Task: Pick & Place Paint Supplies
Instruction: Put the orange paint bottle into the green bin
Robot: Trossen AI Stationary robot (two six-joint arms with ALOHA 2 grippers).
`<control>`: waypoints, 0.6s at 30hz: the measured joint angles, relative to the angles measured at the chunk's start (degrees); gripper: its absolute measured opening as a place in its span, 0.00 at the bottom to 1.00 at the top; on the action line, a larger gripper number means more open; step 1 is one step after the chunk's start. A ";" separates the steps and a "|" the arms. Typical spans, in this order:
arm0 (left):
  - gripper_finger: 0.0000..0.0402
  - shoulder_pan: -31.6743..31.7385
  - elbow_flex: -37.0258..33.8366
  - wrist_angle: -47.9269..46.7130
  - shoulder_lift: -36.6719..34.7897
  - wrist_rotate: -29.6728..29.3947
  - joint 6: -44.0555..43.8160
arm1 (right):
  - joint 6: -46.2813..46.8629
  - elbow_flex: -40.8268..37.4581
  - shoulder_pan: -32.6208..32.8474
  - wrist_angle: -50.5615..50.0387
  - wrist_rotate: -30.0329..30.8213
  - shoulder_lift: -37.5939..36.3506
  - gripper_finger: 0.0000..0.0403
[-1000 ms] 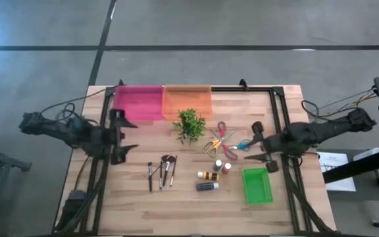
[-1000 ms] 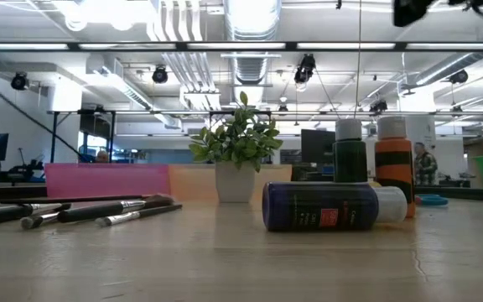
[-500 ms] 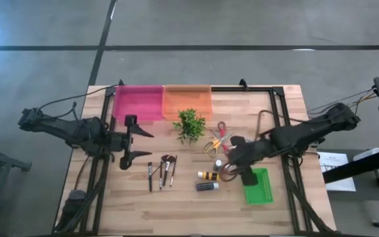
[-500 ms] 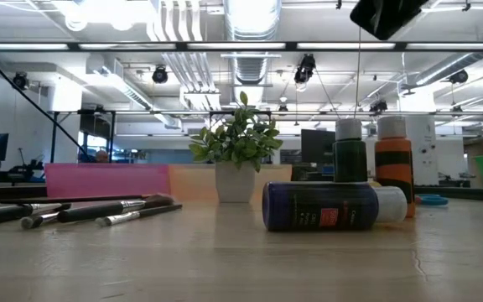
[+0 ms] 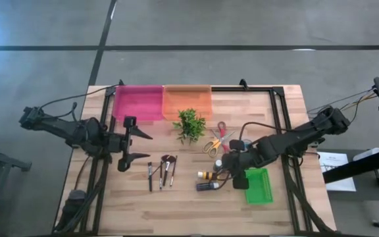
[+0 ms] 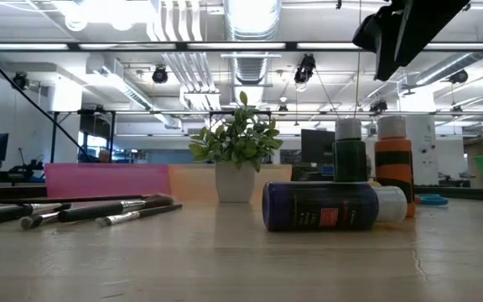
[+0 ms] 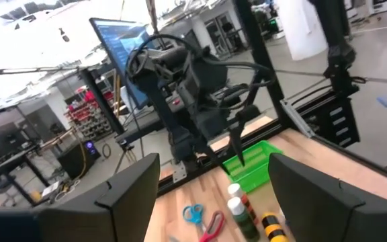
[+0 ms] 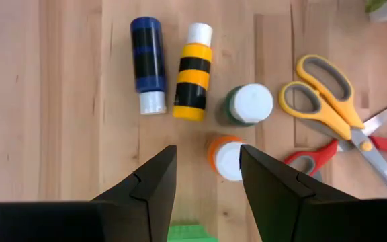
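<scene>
Near the table's middle, several thin dark-handled brushes point(image 5: 162, 171) lie flat. Right of them lie a yellow-and-black tube point(image 8: 193, 72) and a dark blue tube point(image 8: 148, 64). A green bottle point(image 8: 247, 104) and an orange bottle point(image 8: 228, 158), both white-capped, stand upright beside them. My right gripper point(image 8: 207, 153) hovers open above the orange bottle, pointing down, and touches nothing. In the low view it point(image 6: 409, 33) shows high above the bottles. My left gripper point(image 5: 149, 146) is open, above the table left of the brushes, pointing toward the table's right.
Pink bin point(image 5: 139, 102) and orange bin point(image 5: 187, 100) stand at the far edge. A green bin point(image 5: 258, 185) stands right of the tubes. A potted plant point(image 5: 189, 124) and yellow and red scissors point(image 5: 219, 139) lie just beyond the bottles.
My right gripper has swung from the table's right side toward its left and near edge, ending over the bottles and tubes, and has tipped to point down. My left gripper has moved a little toward the table's right, nearer the brushes. No object has moved.
</scene>
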 joint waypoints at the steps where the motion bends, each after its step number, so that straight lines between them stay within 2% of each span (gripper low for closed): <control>1: 0.71 -0.54 0.00 -0.01 0.05 -0.01 0.01 | 0.14 0.04 0.13 0.14 0.01 0.00 0.40; 7: 0.71 -3.70 0.00 0.30 -0.01 -0.01 0.03 | 2.04 0.24 -0.13 -0.26 -0.27 0.23 0.40; 11: 0.71 -5.31 0.00 0.56 0.03 0.00 0.05 | 3.41 0.09 -1.70 -2.02 -3.40 1.56 0.40; 18: 0.71 -6.04 0.00 0.87 0.68 -0.01 0.12 | 0.98 0.02 -3.77 -3.61 -5.13 4.43 0.40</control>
